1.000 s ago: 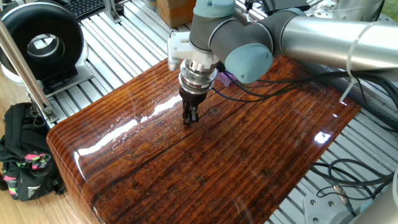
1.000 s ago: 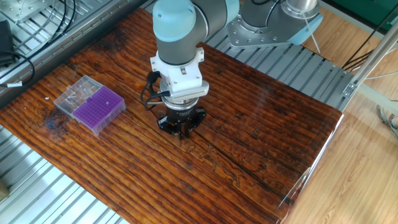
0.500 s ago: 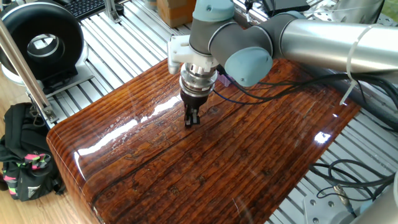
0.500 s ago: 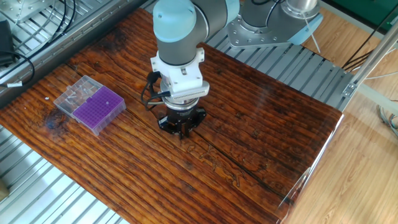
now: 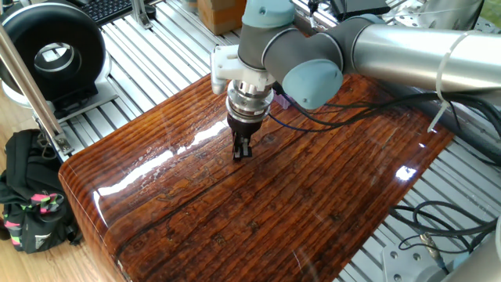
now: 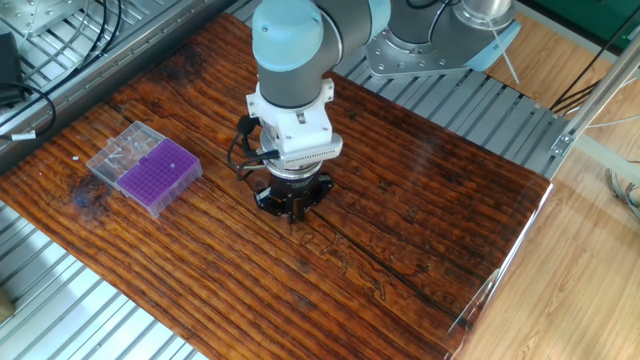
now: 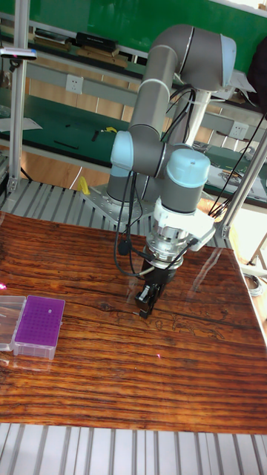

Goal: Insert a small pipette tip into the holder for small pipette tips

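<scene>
Tool (image 7: 144, 306) points straight down, tips at or just above wood surface (image 6: 420, 190); fingers look slightly apart (no tip discernible between them). Purple holder (image 6: 159, 174) lies flat well apart near surface edge, hole grid up, long axis parallel to that edge.

The tabletop (image 5: 258, 211) is dark, grained wood under a glossy, mirror-bright lacquer, resting on ribbed bare aluminium rails (image 5: 156, 55). The holder (image 6: 159, 174) is matt purple plastic in a clear plastic box (image 6: 115, 155). The arm (image 5: 415, 43) shows smooth silvery metal with pale-blue plastic caps.
</scene>
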`<state>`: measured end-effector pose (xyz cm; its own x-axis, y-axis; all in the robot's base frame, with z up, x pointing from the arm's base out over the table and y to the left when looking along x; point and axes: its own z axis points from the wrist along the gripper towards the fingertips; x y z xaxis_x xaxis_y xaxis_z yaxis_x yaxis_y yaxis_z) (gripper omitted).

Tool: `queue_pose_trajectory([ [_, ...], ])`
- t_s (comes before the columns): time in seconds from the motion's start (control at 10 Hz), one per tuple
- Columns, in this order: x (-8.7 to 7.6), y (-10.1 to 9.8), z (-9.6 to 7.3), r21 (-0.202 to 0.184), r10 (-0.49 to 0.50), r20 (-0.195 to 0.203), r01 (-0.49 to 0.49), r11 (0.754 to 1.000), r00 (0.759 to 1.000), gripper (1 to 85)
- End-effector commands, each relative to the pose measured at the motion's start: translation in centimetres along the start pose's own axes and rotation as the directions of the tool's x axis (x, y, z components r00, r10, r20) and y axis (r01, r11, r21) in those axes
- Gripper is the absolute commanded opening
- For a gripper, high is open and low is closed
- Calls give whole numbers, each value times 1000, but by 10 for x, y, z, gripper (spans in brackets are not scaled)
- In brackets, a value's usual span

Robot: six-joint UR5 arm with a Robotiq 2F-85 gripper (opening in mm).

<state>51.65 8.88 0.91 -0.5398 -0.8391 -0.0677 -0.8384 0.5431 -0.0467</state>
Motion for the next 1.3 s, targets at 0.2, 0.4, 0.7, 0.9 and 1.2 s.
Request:
queue_pose_trajectory([
  [0.2, 11, 9, -4, -16, -17, -125, 15, 1000, 992, 223],
  [0.4, 10, 5, -4, -2, -28, -130, 28, 1000, 991, 223],
  [0.7, -7, -9, -5, 15, -58, -76, 60, 998, 995, 223],
  [0.9, -8, -14, 0, 19, -87, -68, 89, 996, 994, 223],
  [1.2, -5, -5, 4, -29, -123, -59, 121, 992, 991, 223],
])
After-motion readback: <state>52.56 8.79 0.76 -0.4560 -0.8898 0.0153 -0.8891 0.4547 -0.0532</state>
